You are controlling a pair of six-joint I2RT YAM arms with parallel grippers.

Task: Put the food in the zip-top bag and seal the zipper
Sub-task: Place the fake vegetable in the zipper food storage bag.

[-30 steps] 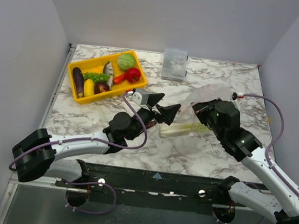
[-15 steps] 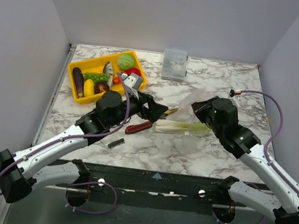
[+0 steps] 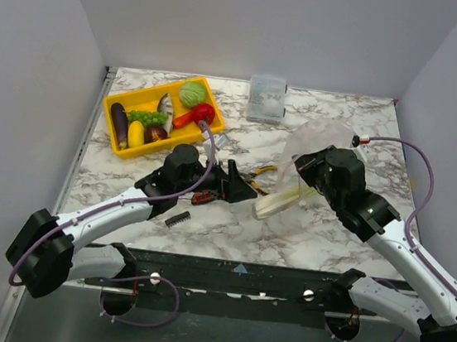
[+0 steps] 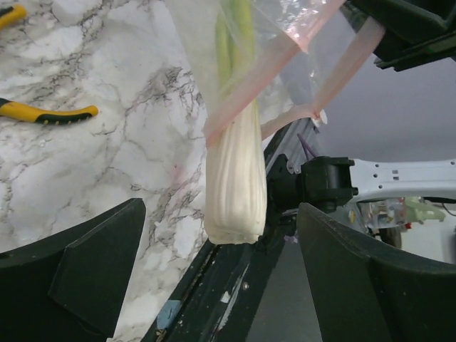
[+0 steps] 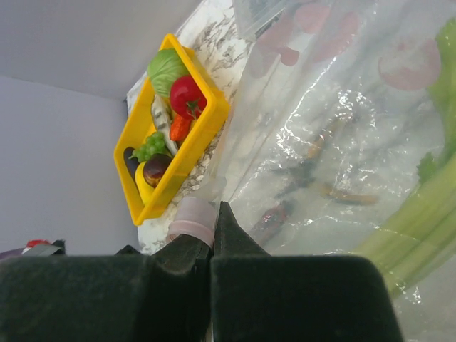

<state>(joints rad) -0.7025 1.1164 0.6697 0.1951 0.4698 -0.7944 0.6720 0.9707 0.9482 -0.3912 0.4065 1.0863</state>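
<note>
Your right gripper (image 5: 212, 239) is pinched closed on the bag (image 5: 320, 135), gripping it at the pink strip (image 4: 253, 89) along its mouth. The celery (image 4: 235, 189) is part way in: its leafy green end is inside the bag and its pale butt end pokes out past the strip. Your left gripper (image 3: 245, 186) is just beside that end, fingers spread wide and holding nothing. The cabbage (image 3: 193, 94), tomato (image 3: 204, 112), eggplant (image 3: 118, 124), grapes (image 3: 146, 117), fish (image 3: 166, 107) and yellow fruit (image 3: 136, 134) lie in the yellow tray (image 3: 174, 138), well apart from the bag.
</note>
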